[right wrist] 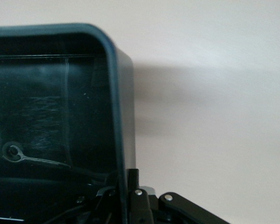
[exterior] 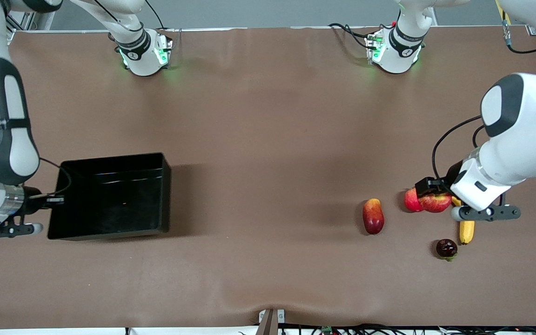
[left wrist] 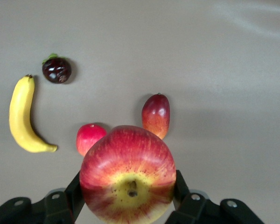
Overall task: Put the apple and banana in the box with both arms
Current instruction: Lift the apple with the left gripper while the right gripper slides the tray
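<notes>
My left gripper (exterior: pixel 433 193) is shut on the apple (exterior: pixel 437 203), red with a yellow dimpled stem pit, and holds it high over the table by the other fruit. In the left wrist view the apple (left wrist: pixel 127 175) sits between the black fingers (left wrist: pixel 74 191). The banana (exterior: pixel 466 230) lies on the table partly under the left hand; it shows whole in the left wrist view (left wrist: pixel 22 116). The black box (exterior: pixel 110 160) stands toward the right arm's end. My right gripper (exterior: pixel 56 201) is shut on the box's end wall (right wrist: pixel 116 93), one finger (right wrist: pixel 132 179) outside it.
A plain pinkish-red fruit (exterior: pixel 411 200) lies on the table below the apple, also in the left wrist view (left wrist: pixel 89 136). A red-orange mango (exterior: pixel 373 216) lies toward the table's middle. A dark round fruit (exterior: pixel 446 248) lies nearer the front camera than the banana.
</notes>
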Motion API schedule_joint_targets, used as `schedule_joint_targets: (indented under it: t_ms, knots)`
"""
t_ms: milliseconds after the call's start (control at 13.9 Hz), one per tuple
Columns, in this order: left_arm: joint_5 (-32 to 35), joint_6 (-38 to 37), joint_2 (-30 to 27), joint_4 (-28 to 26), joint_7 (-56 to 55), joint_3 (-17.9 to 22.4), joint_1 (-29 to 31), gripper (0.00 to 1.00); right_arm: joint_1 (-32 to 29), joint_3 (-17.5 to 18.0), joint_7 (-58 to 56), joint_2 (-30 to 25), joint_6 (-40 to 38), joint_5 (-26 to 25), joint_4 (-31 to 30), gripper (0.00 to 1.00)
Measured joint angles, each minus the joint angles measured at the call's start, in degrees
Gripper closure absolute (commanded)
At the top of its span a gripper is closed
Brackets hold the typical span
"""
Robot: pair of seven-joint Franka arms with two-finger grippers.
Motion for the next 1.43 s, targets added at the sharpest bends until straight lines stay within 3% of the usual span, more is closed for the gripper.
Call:
schedule_joint_targets:
  t_ms: [359, 861, 1435]
  knots:
    - [0.0, -2.22, -1.59, 0.0, -3.55, -0.34, -0.79, 1.0, 12.94, 0.94, 13.56, -2.23, -0.16, 1.97, -0.04, 1.0]
    - [-0.01, -4.71, -0.38, -0.91, -23.67, -2.57, -11.65, 1.0, 31.68, 0.9, 34.41, -1.93, 5.12, 1.82, -1.34, 1.0]
    - [-0.01, -3.45, 0.09, -2.89, -33.24, -5.86, -14.04, 1.0, 43.69, 0.81, 47.81, 6.78, 19.02, 1.86, -2.16, 1.0]
